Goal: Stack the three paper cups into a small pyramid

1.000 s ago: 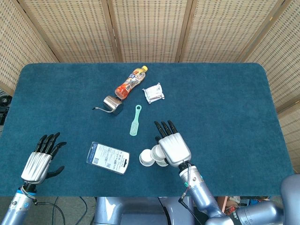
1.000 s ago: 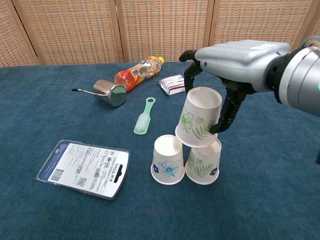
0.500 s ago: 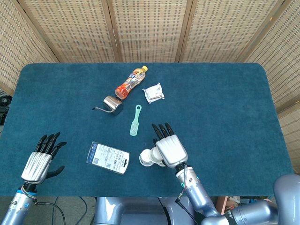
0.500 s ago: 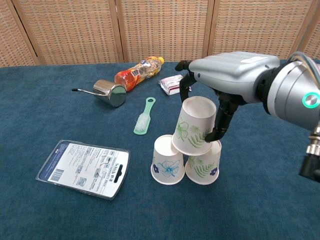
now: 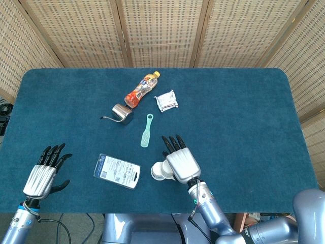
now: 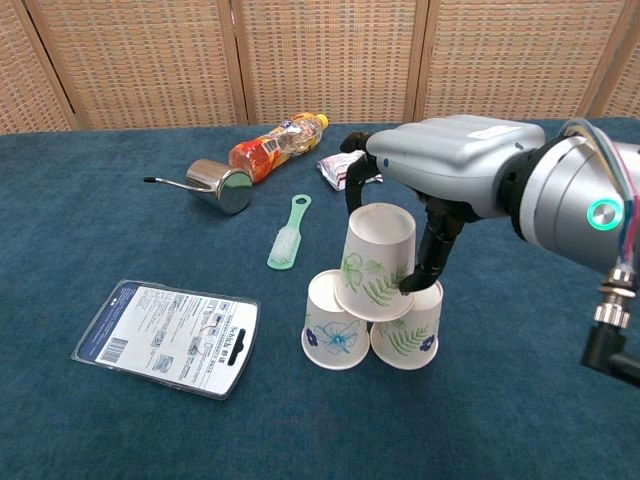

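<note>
The right hand [image 6: 440, 165] grips the top cup [image 6: 377, 262] from above, its dark fingers [image 6: 428, 258] wrapped down the sides, and holds it upside down and slightly tilted over the seam between the two base cups. That makes sense: the left base cup [image 6: 335, 320] and the right base cup [image 6: 407, 327] stand inverted and touching at lower centre of the chest view, so their flat bottoms form the only ledge a third cup can bridge. The held cup looks to be touching them, though I cannot tell whether it sits level (the tilt suggests not quite). In the head view the hand covers most of the stack [image 5: 161, 172] at lower centre.

The left hand [image 5: 44, 173] waits at the lower left of the head view, fingers spread, holding nothing, well clear.

Everything lies on a deep blue, carpet-like table [image 5: 244, 132]. Toward upper centre lie a bottle [image 6: 279, 143] on its side, a small steel pitcher [image 6: 218, 185], a wrapped packet [image 5: 166, 100] and a pale green brush [image 6: 288, 235]; a flat printed package [image 6: 168, 335] lies at lower left. Woven cane screens [image 6: 320, 50] close off the back.
</note>
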Robot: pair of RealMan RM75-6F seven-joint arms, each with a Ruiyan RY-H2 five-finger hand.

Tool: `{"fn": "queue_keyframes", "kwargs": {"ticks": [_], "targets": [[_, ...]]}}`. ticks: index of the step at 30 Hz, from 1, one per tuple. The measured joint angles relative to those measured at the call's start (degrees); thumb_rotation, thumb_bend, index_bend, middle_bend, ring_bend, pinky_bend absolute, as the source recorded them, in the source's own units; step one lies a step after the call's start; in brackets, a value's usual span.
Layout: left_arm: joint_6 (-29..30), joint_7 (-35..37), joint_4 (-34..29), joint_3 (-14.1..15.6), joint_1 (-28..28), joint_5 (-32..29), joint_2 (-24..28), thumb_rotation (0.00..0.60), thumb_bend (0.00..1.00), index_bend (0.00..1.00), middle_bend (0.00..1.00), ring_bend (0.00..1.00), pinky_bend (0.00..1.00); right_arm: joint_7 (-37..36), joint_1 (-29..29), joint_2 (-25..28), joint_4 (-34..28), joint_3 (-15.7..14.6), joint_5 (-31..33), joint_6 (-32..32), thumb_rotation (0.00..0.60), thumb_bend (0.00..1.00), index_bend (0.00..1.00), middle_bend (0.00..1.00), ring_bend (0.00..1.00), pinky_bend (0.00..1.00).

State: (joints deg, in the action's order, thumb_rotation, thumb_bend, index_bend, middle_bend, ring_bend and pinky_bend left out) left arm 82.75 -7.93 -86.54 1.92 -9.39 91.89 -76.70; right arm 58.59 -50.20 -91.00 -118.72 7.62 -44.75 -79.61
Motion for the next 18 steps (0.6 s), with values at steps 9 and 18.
{"fn": "queue_keyframes", "kwargs": {"ticks": [9, 18], "targets": [[0.2, 0.22, -0.14, -0.14, 0.11, 0.05, 0.18, 0.6, 0.23, 0.18, 0.0, 0.0, 0.0, 1.83, 0.01, 0.55, -0.39, -0.21, -0.07, -1.04, 0.6, 0.07, 0.13, 0.0, 0.0, 0.0], [0.73, 0.55, -0.76, -0.22, 0.33, 0.3, 0.68, 0.6, 0.22, 0.16, 0.0, 0.0, 0.0, 1.23, 2.31, 7.52, -3.44, -0.51, 1.64, -2.88, 0.6, 0.07, 0.09, 0.0, 0.0, 0.0]]}}
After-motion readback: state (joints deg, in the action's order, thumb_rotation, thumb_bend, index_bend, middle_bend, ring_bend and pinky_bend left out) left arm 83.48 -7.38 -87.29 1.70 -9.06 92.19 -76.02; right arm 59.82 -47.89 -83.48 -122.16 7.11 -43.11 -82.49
